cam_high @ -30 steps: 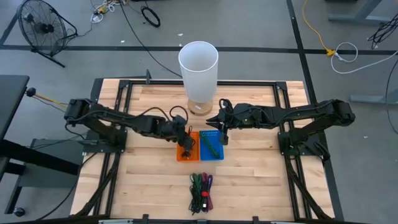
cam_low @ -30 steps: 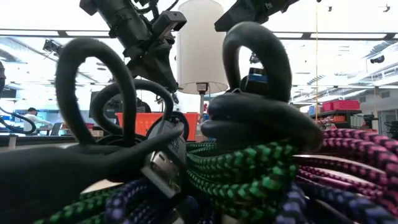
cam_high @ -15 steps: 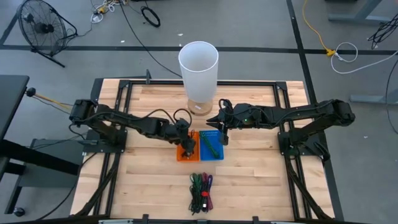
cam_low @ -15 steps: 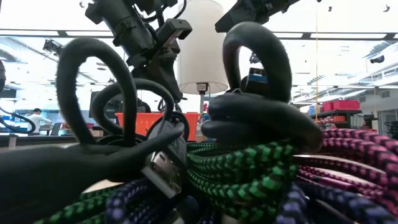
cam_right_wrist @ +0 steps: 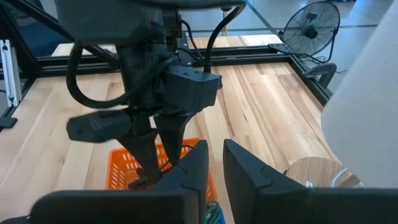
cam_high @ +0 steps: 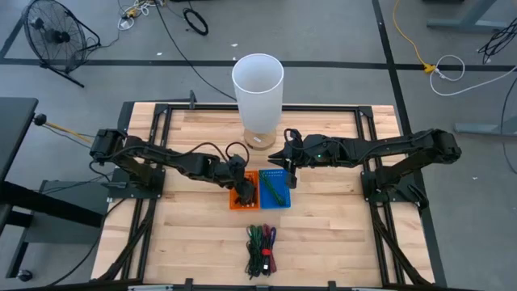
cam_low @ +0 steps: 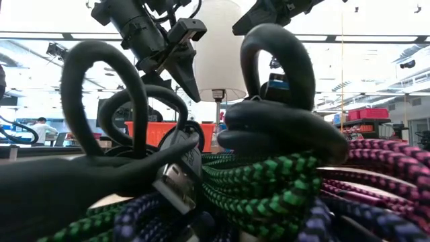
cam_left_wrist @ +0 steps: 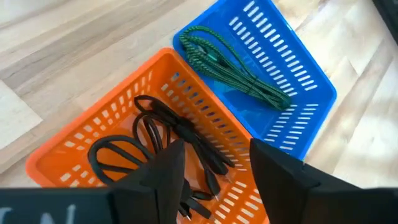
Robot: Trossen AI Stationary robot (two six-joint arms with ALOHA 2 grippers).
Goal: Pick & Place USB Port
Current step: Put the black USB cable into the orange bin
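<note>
A black USB cable (cam_left_wrist: pixel 168 134) lies coiled on the floor of the orange basket (cam_high: pixel 237 202). A green cable (cam_left_wrist: pixel 230 65) lies in the blue basket (cam_left_wrist: pixel 292 81) beside it. My left gripper (cam_left_wrist: pixel 217 171) hangs open just above the black cable, pointing steeply down into the orange basket (cam_left_wrist: pixel 99 102); its fingers stand apart over the cable's plug end. My right gripper (cam_high: pixel 288 172) waits in the air at the blue basket's far right corner, its fingers (cam_right_wrist: pixel 193 165) a narrow gap apart with nothing between them.
A bundle of green, purple, pink and black cables (cam_high: pixel 260 246) lies near the table's front edge and fills the low view (cam_low: pixel 269 188). A tall white cylinder (cam_high: pixel 258 89) on a round wooden base stands at the table's far middle. Bare wood lies left and right of the baskets.
My left gripper has opened above the orange basket; in the low view its fingers, together before, now stand spread. The black cable lies in the basket under it. My right arm has kept still.
</note>
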